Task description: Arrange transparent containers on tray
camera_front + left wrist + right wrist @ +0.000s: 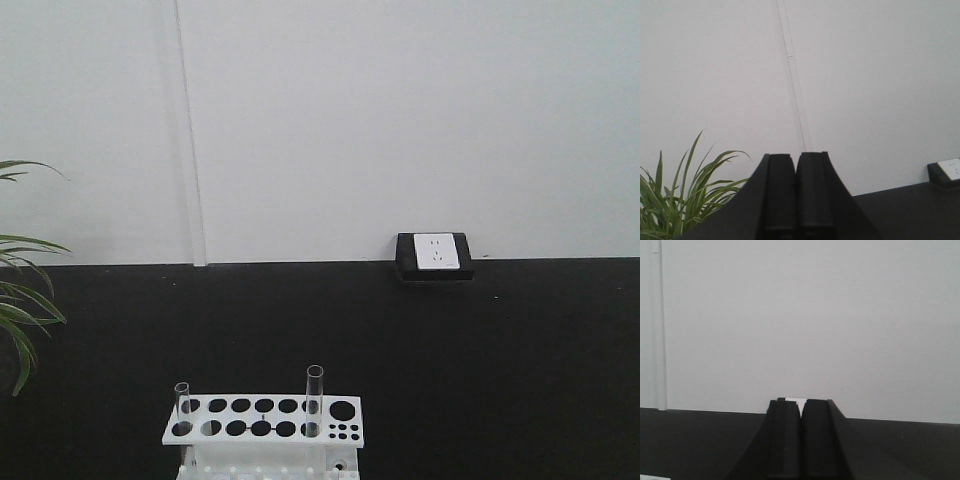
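Two slim clear glass test tubes with flared rims stand upright in the white perforated tube rack (262,420), at the bottom centre of the front view. The left test tube (183,405) is in a hole at the rack's far-left end and shows only a short length above the top plate. The right test tube (314,398) sticks up higher, right of the rack's middle and just left of its big round hole. The rack's lower part is cut off by the frame edge, so the tube bottoms can't be seen.

A wall socket (433,254) sits above and to the right of the rack, well apart from it. Plant leaves (22,310) are off to the rack's left.

The left gripper (796,160) has its fingers pressed together and grips nothing. The right gripper (800,412) is the same, with only a tiny notch at the tips. Both wrist views face the wall, so I can't tell where the grippers are relative to the rack.
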You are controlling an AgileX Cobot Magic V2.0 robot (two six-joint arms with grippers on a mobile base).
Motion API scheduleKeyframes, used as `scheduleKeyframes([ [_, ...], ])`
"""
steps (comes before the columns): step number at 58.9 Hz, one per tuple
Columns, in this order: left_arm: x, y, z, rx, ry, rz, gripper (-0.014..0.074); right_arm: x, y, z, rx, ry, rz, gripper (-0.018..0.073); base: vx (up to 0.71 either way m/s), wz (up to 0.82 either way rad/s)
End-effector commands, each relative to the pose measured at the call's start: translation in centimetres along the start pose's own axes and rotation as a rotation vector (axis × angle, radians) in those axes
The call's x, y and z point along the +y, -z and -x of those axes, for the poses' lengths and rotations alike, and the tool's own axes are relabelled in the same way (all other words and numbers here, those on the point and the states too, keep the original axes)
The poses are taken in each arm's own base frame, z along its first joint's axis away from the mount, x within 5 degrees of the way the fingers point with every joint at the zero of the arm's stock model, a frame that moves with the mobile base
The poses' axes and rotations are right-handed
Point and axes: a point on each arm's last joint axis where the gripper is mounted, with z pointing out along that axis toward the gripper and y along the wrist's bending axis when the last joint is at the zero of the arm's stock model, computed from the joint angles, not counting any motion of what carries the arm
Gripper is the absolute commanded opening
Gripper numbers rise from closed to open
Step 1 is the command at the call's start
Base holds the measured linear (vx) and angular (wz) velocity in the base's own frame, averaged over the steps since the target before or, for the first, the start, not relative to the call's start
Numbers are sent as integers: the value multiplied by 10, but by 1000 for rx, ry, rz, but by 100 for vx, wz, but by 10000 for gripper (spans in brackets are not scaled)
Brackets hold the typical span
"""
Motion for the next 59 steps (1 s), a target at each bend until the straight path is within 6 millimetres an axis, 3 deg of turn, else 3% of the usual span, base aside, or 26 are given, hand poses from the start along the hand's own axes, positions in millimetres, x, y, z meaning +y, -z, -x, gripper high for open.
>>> scheduleKeyframes([
  [1, 1, -19, 20, -12, -10, -5, 4, -1, -20, 23, -33, 19, -4, -11, 0, 0],
  [14, -2, -51, 4, 116, 10, -20, 26, -1, -49, 9, 81, 19, 6, -4, 0, 0],
  [28, -4, -77, -22, 304, 2, -25, 144, 0, -65, -4, 165, 19, 12, 55, 0, 0],
  [46, -8, -102, -50, 465, -3, -37, 443, 1, -74, -12, 214, 20, 16, 283, 0, 0],
  [59, -12, -124, -77, 578, -4, -56, 486, 1, -75, -14, 219, 21, 16, 444, 0, 0],
])
